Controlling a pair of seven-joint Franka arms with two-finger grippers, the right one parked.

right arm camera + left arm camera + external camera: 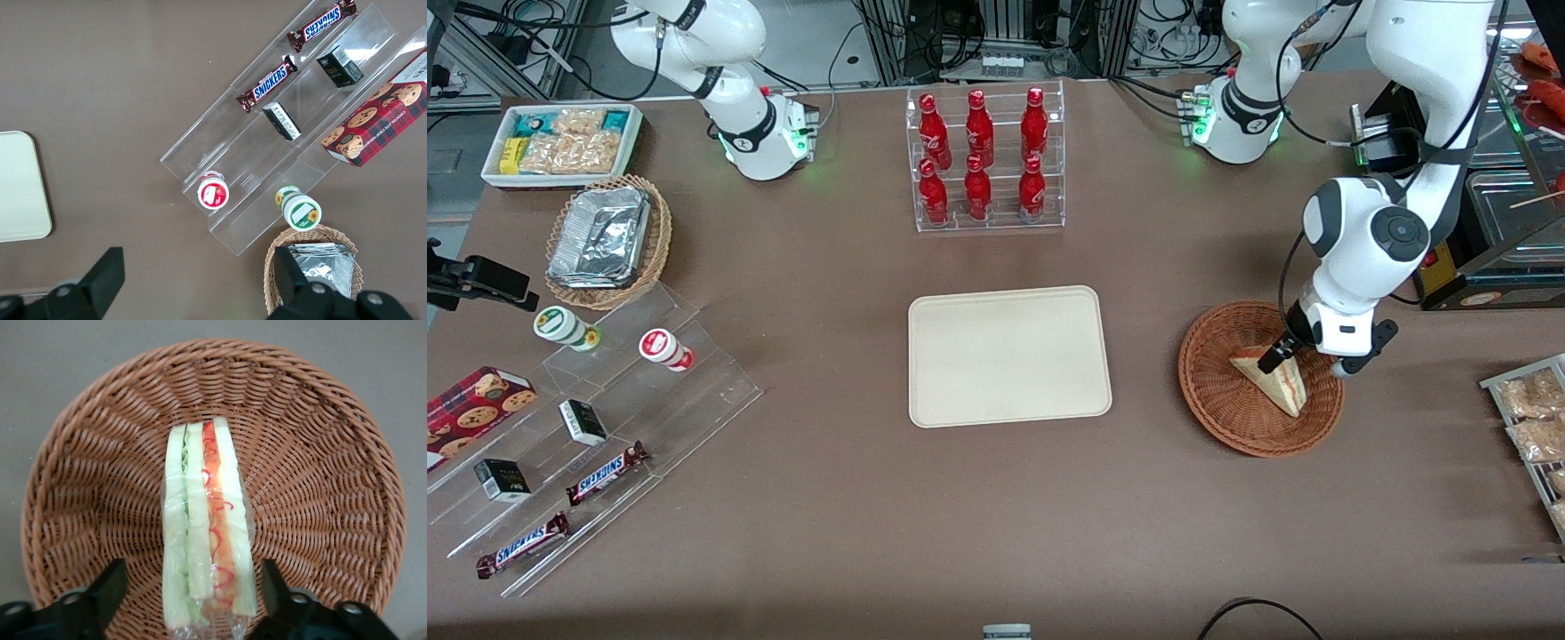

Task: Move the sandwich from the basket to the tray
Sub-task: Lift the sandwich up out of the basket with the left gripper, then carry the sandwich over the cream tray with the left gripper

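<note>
The sandwich [1276, 382] lies in the reddish-brown wicker basket [1200, 391], a wrapped wedge with its red and green filling stripe facing up [207, 520]. My left gripper [1282, 354] is above the basket [320, 453], over the sandwich's end farther from the front camera. The gripper [193, 593] is open: its two black fingers [110, 587] stand on either side of the wedge with a gap to each. The cream tray [1009, 356] lies flat at the middle of the table, beside the basket toward the parked arm's end, with nothing on it.
A clear rack of red bottles [987, 160] stands farther from the front camera than the tray. Toward the parked arm's end are a stepped acrylic stand with snacks [605, 427], a tan basket with foil containers [605, 240] and a white snack bin [560, 142]. Snack packets [1534, 418] lie past the basket.
</note>
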